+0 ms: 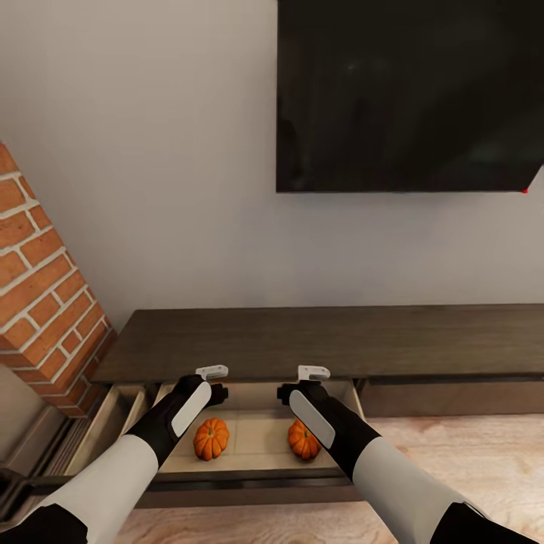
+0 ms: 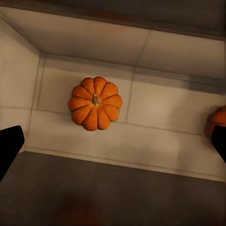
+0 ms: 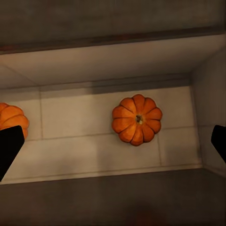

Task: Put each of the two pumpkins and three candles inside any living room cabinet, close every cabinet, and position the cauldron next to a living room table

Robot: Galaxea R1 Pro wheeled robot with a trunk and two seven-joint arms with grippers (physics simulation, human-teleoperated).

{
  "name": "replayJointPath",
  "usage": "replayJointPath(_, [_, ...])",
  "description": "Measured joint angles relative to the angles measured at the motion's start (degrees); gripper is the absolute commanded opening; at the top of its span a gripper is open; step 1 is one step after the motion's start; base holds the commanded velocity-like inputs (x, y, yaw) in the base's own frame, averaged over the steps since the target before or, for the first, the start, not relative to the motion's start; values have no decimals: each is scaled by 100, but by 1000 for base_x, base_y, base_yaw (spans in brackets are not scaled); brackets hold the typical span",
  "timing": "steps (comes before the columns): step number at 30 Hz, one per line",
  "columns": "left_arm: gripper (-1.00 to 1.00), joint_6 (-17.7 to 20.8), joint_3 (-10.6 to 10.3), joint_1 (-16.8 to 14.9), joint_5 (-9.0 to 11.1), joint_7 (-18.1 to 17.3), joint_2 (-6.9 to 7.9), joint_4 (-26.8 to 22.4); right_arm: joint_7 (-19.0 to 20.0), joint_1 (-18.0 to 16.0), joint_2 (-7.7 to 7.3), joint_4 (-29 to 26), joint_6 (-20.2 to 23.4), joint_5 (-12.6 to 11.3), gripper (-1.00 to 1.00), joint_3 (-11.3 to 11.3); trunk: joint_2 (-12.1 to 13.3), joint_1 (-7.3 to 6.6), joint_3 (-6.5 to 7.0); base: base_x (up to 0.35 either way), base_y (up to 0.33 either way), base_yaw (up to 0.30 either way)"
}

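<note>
The dark-brown cabinet has a beige-lined drawer pulled out toward me. Two orange ribbed pumpkins rest on the drawer floor, apart from each other: the left pumpkin and the right pumpkin. My left gripper hovers open above the left one, holding nothing. Above the right one my right gripper is also open and empty. Each wrist view catches the other pumpkin at its edge. The candles, cauldron and table are out of view.
A large black TV hangs on the pale wall above the cabinet. A brick chimney stands at the left, close to the drawer's left side. Light wood floor lies to the right of the drawer.
</note>
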Motion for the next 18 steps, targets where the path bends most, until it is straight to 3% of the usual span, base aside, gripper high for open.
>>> replayJointPath(18, [100, 0, -1, 0, 0, 1, 0, 2, 3, 0, 0, -2, 0, 0, 100, 0, 722, -395, 323, 0, 0, 0])
